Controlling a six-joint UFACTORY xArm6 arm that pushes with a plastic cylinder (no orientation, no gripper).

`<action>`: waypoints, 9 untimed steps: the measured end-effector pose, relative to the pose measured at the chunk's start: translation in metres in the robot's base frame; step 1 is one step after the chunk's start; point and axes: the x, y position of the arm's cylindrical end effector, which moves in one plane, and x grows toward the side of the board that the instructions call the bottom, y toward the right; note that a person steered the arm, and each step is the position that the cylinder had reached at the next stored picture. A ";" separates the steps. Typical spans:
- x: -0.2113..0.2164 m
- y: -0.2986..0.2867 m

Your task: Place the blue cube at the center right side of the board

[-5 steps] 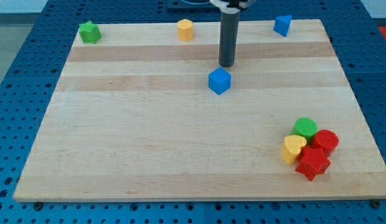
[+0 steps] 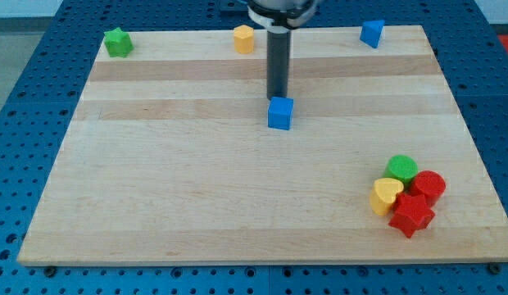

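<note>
Cube (image 2: 280, 113), blue and smooth-faced, sits near the middle of the pale wooden board (image 2: 197, 188), slightly toward the view's top. My tip (image 2: 277, 97) stands touching its upper edge; this plain dark rod has no claw. A clustered green, yellow and red pile (image 2: 407, 195) lies lower right.

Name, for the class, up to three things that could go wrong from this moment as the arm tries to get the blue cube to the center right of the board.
1. My tip sits at the blue cube's top edge, not to its left, so a push may send it down the view rather than right.
2. Pushed off-centre, the cube could spin away.
3. Overshooting downward could drive it into the cluster: green cylinder, red cylinder, yellow heart, red star.
</note>
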 end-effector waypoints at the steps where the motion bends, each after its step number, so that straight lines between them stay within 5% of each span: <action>1: 0.006 -0.002; 2: 0.044 0.001; 7: 0.078 -0.038; 9: 0.080 0.030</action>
